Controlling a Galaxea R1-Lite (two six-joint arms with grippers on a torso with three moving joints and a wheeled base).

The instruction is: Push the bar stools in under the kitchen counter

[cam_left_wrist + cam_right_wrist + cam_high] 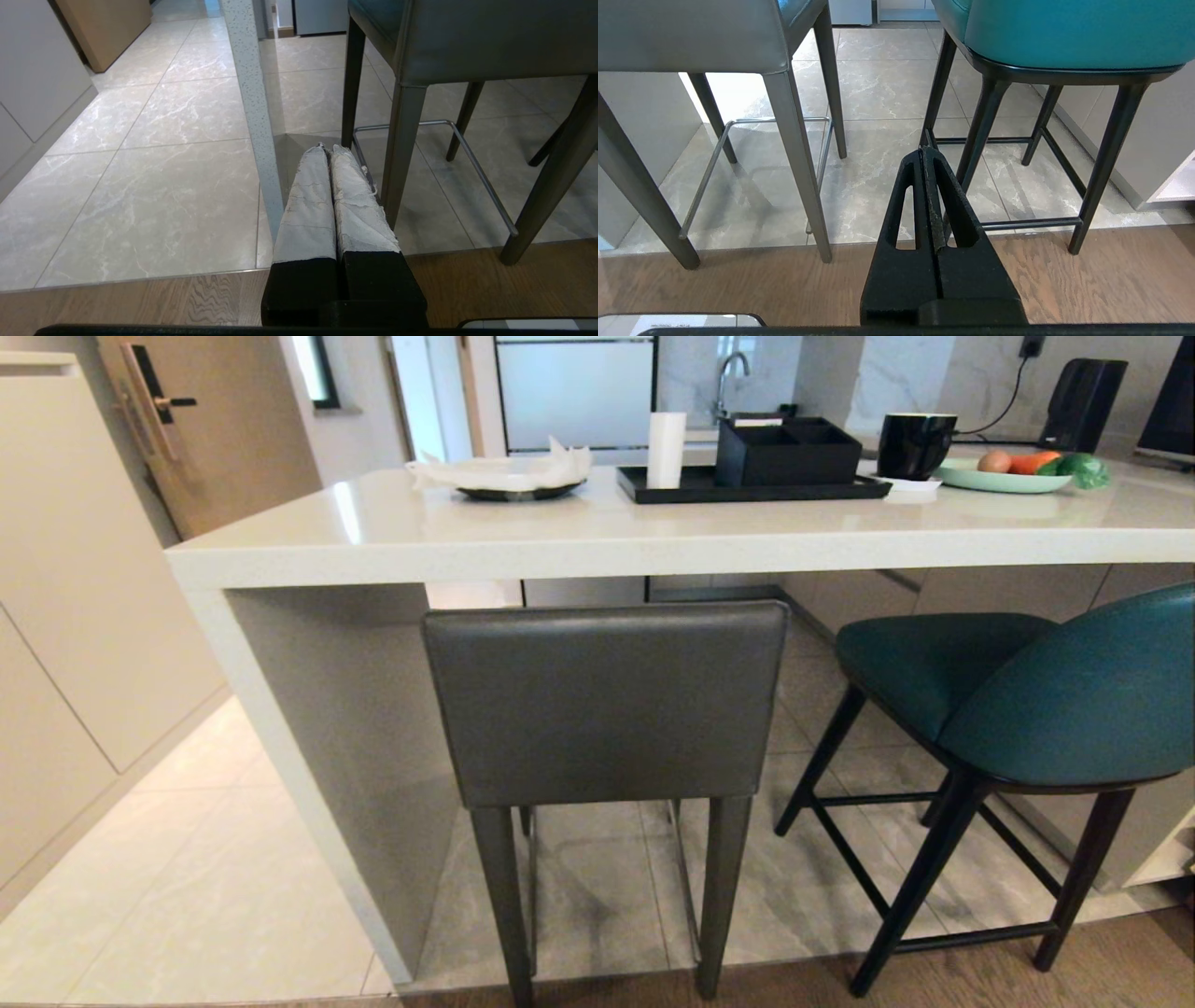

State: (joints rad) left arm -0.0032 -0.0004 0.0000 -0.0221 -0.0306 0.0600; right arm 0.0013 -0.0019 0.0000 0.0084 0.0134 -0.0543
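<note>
The grey leather bar stool [605,702] stands in front of me with its low back just below the edge of the white kitchen counter [597,537], beside the counter's slab end panel [345,747]. The teal bar stool [1036,700] stands to its right, turned at an angle and set back from the counter. Neither arm shows in the head view. My left gripper [327,148], with white-wrapped fingers, is shut and empty, low near the grey stool's leg [404,144]. My right gripper [924,150] is shut and empty, low between the grey stool [691,37] and the teal stool [1064,32].
The countertop carries a plate with a napkin [509,476], a black tray with a box and a white cup [747,476], a black mug [915,443] and a plate of vegetables [1013,471]. Tall cabinets [65,616] line the left. Tiled floor meets wood flooring [1074,971] beneath the stools.
</note>
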